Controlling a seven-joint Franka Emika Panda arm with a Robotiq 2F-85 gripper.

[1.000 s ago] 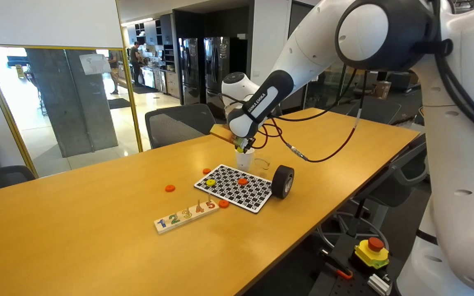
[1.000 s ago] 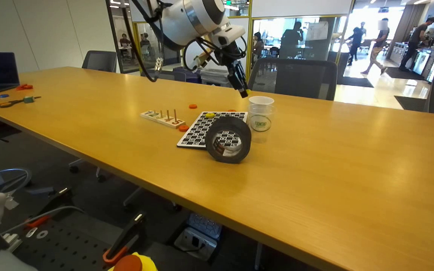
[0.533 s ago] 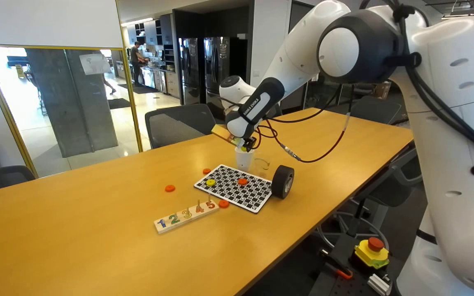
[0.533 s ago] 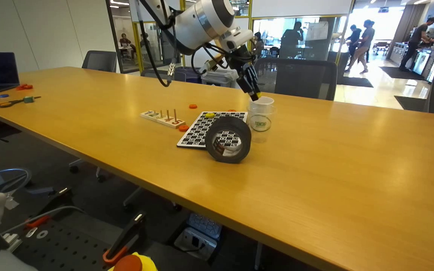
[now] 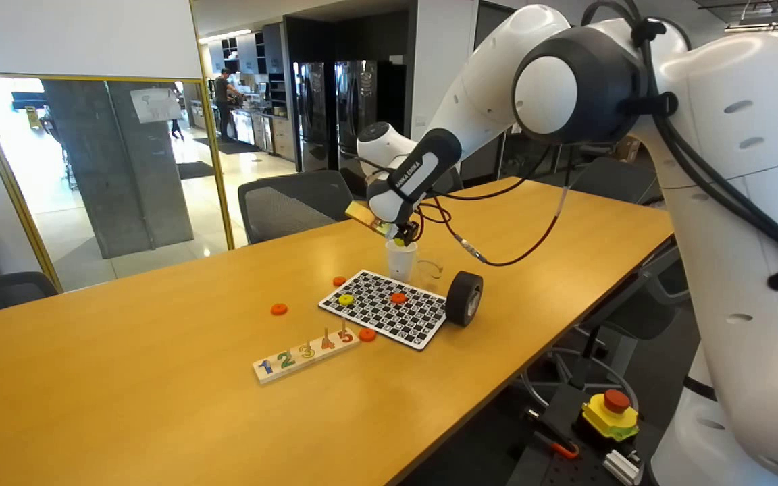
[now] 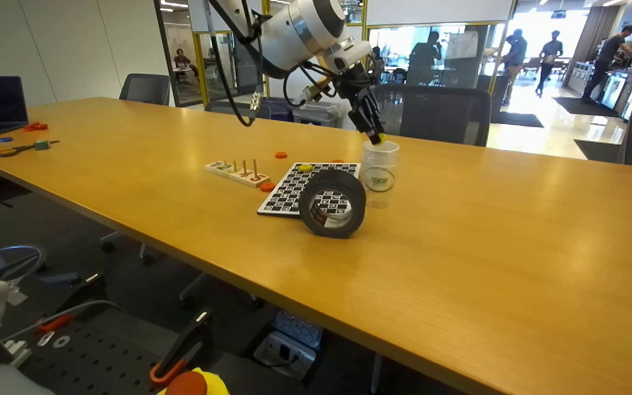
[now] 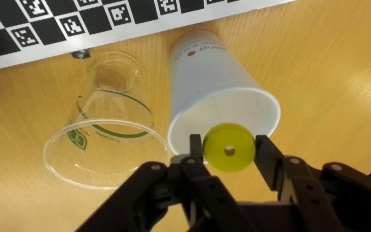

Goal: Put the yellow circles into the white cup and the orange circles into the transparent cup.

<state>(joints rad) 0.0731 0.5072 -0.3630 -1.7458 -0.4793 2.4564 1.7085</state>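
A yellow circle [image 7: 229,161] with a hole in its middle sits between both fingertips of my gripper [image 7: 229,145], which touch its sides. In the wrist view it overlaps the mouth of the white cup [image 7: 201,67]. Both exterior views put my gripper [image 6: 377,140] at the white cup's rim. Beside that cup stands the transparent cup [image 7: 118,132], its wall marked with a green band. Another yellow circle [image 5: 346,299] lies on the checkered board. Of several orange circles, an orange circle [image 5: 398,298] rests on the board and others lie around it. The white cup's floor is hidden.
The checkered board [image 5: 423,317] lies close by the cups. A black tape roll [image 5: 455,297] stands on edge by its corner, near the transparent cup. A wooden peg board [image 5: 318,354] with numbers lies on the table, with an orange circle [image 5: 367,334] at its end.
My gripper has moved over the white cup's mouth, rightward in an exterior view, carrying the yellow circle between its fingers. The cups, board and loose circles have stayed put.
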